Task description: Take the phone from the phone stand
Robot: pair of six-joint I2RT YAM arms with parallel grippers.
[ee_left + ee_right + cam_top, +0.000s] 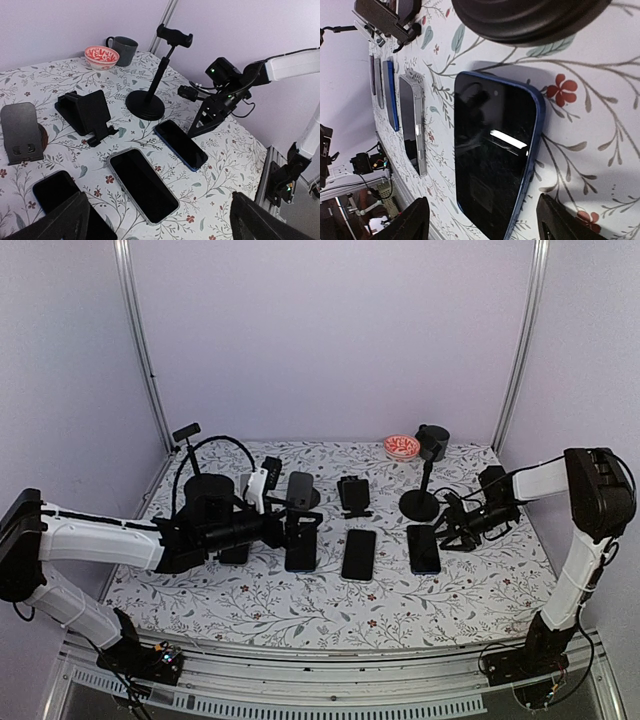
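Floral cloth (480, 590) from above: the blue phone (423, 548) lies flat, off the stand (420, 502), just in front of its round base. The right gripper (452, 532) hangs at the phone's right edge, and the left gripper (297, 530) is over a dark phone (300, 558).

Left wrist: jaws spread wide, nothing between them.

Right wrist: fingers (412, 222) are parted either side of the blue phone's end, with gaps showing. Nothing is gripped, and the phone rests on the cloth.
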